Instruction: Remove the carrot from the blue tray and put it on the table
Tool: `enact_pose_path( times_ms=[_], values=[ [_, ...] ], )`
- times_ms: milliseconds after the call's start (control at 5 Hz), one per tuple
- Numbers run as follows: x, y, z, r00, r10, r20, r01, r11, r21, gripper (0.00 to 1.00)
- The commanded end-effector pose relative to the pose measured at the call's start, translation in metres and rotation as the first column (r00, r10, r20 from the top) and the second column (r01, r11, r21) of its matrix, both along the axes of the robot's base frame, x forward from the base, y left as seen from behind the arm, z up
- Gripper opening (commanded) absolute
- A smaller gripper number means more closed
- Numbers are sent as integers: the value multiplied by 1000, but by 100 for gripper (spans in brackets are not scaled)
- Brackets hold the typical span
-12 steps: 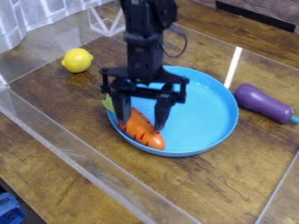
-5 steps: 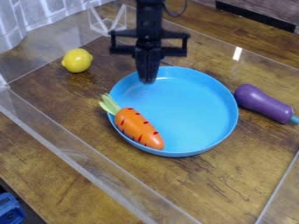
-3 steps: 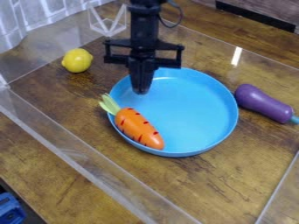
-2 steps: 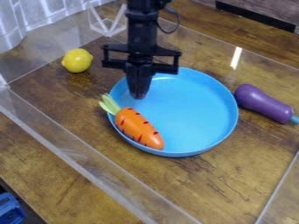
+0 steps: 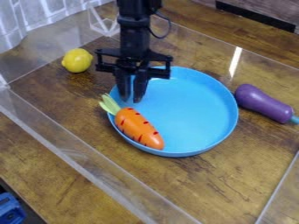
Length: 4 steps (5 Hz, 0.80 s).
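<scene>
The orange carrot point(image 5: 142, 129) lies in the left front part of the blue tray point(image 5: 197, 103), with its green stub pointing up and left over the rim. My gripper point(image 5: 131, 94) hangs point-down just above and behind that leafy end, over the tray's left edge. Its fingers are only slightly parted and hold nothing. The dark wood table point(image 5: 70, 131) surrounds the tray.
A yellow lemon point(image 5: 77, 60) sits on the table to the left of the gripper. A purple eggplant point(image 5: 265, 103) lies right of the tray. Clear acrylic walls point(image 5: 82, 162) edge the table at the front left and back.
The gripper has come down and forward-left from the tray's far rim toward the carrot's leafy end, and its fingers have begun to part. The carrot has not moved.
</scene>
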<state>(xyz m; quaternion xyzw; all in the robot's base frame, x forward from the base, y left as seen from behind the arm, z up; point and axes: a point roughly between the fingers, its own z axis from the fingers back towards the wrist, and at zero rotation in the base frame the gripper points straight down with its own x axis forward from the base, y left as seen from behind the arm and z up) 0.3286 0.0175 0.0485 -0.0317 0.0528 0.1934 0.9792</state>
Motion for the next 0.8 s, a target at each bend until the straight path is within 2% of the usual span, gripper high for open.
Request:
enact_pose_path(
  times_ms=[0, 200, 400, 600],
  values=[
    [7, -1, 37, 996, -16, 93, 15, 1000, 11, 0],
    [8, 1, 44, 996, -7, 94, 6, 1000, 11, 0],
    [8, -1, 49, 995, -21, 94, 19, 1000, 16, 100],
    [6, 5, 55, 995, -45, 94, 44, 999, 20, 100]
  ],
)
